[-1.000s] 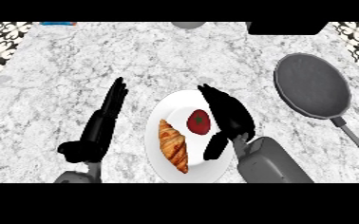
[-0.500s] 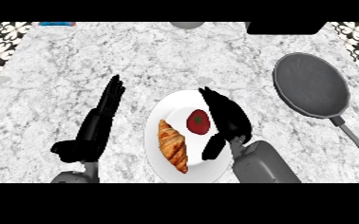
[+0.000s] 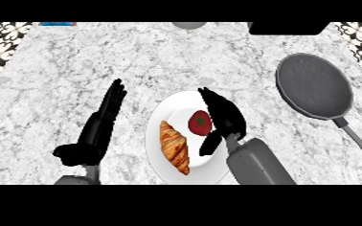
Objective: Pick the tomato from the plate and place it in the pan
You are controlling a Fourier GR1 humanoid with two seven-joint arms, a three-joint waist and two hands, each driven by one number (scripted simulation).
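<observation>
Grey-white marble counter point(image 3: 176, 57) fills the frame, bare across the upper middle. Dark grey round pan point(image 3: 313, 86) at right, handle running to the lower right edge, well apart from the plate. White round plate point(image 3: 178, 106) at lower centre. Left hand point(image 3: 99, 129) left of the plate, fingers straight, holding nothing. Right hand point(image 3: 222, 117) over the plate's right rim, fingers spread, nothing grasped. Golden croissant point(image 3: 175, 146) on the plate's left half. Red tomato point(image 3: 200, 122) on the plate, just left of the right hand's fingers.
</observation>
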